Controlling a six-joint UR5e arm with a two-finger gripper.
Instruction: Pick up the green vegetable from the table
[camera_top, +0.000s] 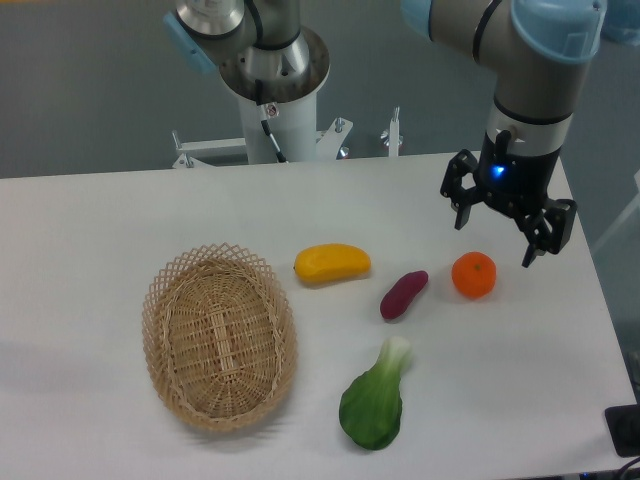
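The green vegetable lies flat on the white surface near its front edge, right of the middle. Its dark leaf end points toward the camera and its pale stalk points back and slightly right, toward the sweet potato. Nothing touches it.

The gripper hangs over the back right part of the surface, well apart from the vegetable. Its jaws are spread wide with nothing between them; the two black fingers splay outward, one at the left and one at the right. A small blue light glows on the wrist above them. The arm comes in from the top right, grey with pale blue joint caps.

An orange sits just below and between the fingers, close to the right one; whether the gripper is above it or behind it is hard to tell from this single view. The purple sweet potato lies tilted just left of the orange, apart from it. A yellow mango rests further left, near the middle of the surface.

A woven oval basket sits at the left, its right rim near the vegetable's leaf but apart from it. It holds nothing visible.

Behind the surface stands the arm's white base column, with a cable running down it.
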